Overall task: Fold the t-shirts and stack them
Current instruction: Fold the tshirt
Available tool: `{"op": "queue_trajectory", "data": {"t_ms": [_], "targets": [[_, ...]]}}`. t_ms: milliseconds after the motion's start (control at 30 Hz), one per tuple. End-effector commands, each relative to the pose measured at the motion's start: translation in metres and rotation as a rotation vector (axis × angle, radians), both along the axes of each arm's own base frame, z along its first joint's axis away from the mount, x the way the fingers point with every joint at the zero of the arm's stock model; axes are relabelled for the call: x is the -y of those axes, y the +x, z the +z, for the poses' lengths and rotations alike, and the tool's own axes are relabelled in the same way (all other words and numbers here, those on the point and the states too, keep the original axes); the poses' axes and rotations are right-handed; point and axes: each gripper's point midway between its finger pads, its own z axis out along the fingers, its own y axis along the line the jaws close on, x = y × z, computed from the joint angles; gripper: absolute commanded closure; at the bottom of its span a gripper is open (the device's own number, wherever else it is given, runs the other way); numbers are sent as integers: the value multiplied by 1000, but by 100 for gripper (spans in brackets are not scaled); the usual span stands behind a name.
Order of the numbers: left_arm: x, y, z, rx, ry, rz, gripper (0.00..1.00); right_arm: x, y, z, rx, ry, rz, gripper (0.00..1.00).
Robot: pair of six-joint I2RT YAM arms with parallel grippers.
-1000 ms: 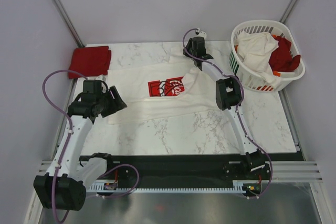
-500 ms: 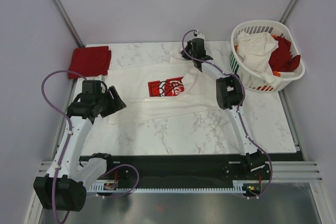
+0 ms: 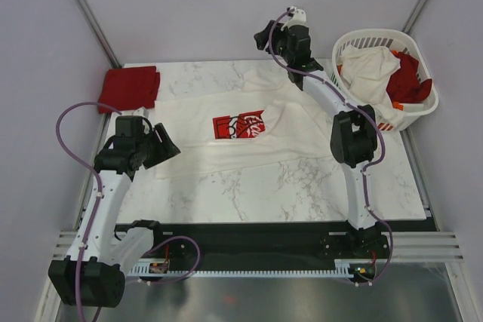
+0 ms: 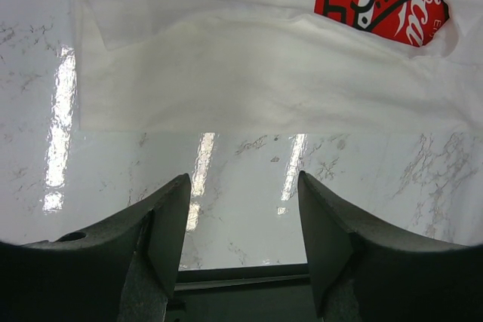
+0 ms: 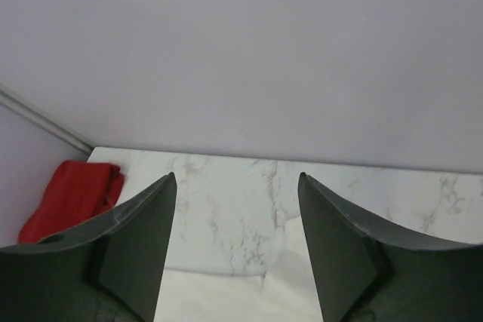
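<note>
Only the top view shows the basket [image 3: 341, 96], right of the printed shirt [image 3: 241, 152], with one cream shirt [image 3: 370, 69] and one red shirt [image 3: 405, 81] heaped in it. The printed shirt is spread flat on the table [image 3: 302, 186]: cream, with a red graphic [image 3: 240, 126]. Its doubled-over near edge is made out in the left wrist view. One folded shirt [image 3: 130, 87], red, lies off its far-left corner. The left gripper [image 3: 167, 145] is held wide and empty beside its near-left hem. The right gripper [image 3: 263, 38] is raised beyond its far edge, wide, with nothing held.
</note>
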Motion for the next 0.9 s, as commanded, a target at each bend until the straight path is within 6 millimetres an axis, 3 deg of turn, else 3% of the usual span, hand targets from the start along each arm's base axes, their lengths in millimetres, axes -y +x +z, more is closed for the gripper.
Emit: {"op": "queue_trajectory", "data": {"t_ms": [0,67,133,267,367,633,767,867], "targets": [[-2,5,5,45,18,-28,34,20,28,-52,-93,-179,-107,24],[-2,5,5,46,21,-26,34,27,40,-82,-175,-248,-151,17],[-3,5,5,48,22,-23,34,44,47,-95,-204,-278,-224,16],[-4,6,4,43,22,-14,34,88,51,-141,-315,-245,-295,15],[-4,6,2,35,20,-19,34,99,53,-160,-354,-218,-264,16],[-6,6,1,29,19,-10,34,99,48,-192,-409,-253,-214,18],[-7,7,1,31,19,-8,34,95,32,-222,-485,-249,-179,27],[-7,7,1,28,19,-7,34,90,23,-232,-509,-242,-152,33]]}}
